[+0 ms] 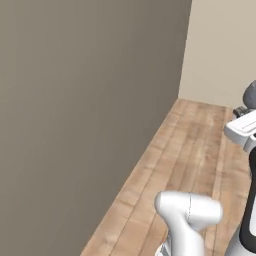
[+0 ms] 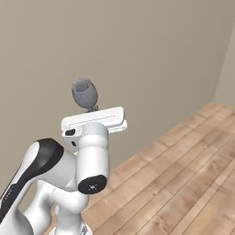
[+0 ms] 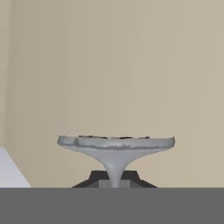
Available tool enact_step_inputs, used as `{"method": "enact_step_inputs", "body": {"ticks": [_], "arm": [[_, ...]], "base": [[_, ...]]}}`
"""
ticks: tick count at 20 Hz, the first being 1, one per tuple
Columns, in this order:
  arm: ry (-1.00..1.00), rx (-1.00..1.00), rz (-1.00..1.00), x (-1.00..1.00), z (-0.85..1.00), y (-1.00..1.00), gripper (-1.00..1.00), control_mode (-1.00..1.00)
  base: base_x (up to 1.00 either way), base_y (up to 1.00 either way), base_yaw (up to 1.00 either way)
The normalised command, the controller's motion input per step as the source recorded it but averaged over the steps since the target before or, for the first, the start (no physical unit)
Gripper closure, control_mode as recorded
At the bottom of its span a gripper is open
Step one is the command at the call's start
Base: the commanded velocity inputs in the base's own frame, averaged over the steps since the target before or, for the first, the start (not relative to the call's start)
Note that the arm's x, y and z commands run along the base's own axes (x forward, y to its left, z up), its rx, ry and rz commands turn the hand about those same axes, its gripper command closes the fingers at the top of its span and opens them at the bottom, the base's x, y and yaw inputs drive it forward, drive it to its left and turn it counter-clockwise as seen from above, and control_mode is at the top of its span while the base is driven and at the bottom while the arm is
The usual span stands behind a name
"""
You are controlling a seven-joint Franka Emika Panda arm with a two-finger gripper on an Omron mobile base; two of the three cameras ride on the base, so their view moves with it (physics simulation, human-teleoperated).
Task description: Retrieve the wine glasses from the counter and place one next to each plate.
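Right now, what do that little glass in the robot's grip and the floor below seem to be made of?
The wine glass looks like grey-tinted glass, though it renders dull and nearly opaque, so that is uncertain; the end effector is shut on its thin stem. The floor looks like warm brown wooden planks, with visible seams and grain and a matte finish.

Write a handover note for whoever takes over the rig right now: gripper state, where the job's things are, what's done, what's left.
Gripper: shut on the stem of a wine glass, held up in the air in front of a beige wall, over a wooden floor.
In the hand view the glass's flat end is seen edge-on.
Done: one glass picked up.
Left: carry it to a plate and set it down beside it, then fetch the other glass for the second plate.
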Motion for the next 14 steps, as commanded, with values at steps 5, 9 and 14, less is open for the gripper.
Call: {"method": "enact_step_inputs", "body": {"ticks": [5,9,14], "arm": [[0.0,0.0,0.0,0.0,0.0,0.0,1.0,1.0],[0.0,0.0,0.0,0.0,0.0,0.0,1.0,1.0],[0.0,0.0,0.0,0.0,0.0,0.0,1.0,1.0]], "base": [[1.0,-0.46,-0.22],[1.0,0.01,-0.16],[1.0,-0.18,-0.17]]}}
